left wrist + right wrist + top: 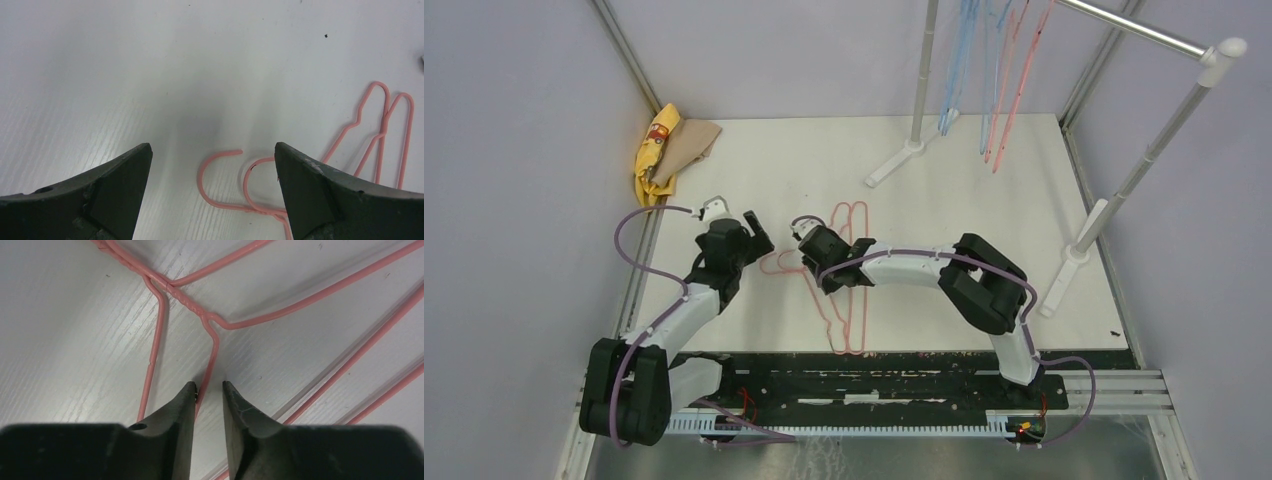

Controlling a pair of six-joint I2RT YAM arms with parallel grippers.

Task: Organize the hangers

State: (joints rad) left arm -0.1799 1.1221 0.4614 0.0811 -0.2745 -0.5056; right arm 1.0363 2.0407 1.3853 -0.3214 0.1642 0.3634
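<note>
Picking step: two pink wire hangers point(185, 299) lie flat on the table point(754, 160), mid-frame from above. Right gripper point(209, 387): jaws narrowly parted astride one neck wire, nothing clamped. Left gripper point(212, 150): wide open, empty. Next, I judge: pinch, lift toward the rack point(919, 80), upper right.

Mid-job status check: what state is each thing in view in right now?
loose pink hangers: two, lying flat, overlapping.
blue hangers: hung on the rack.
hung pink hangers: on the same rack.
left gripper: jaws wide open, empty.
right gripper: jaws narrowly apart over a loose hanger's wire.
yellow cloth: crumpled, far-left corner.
</note>
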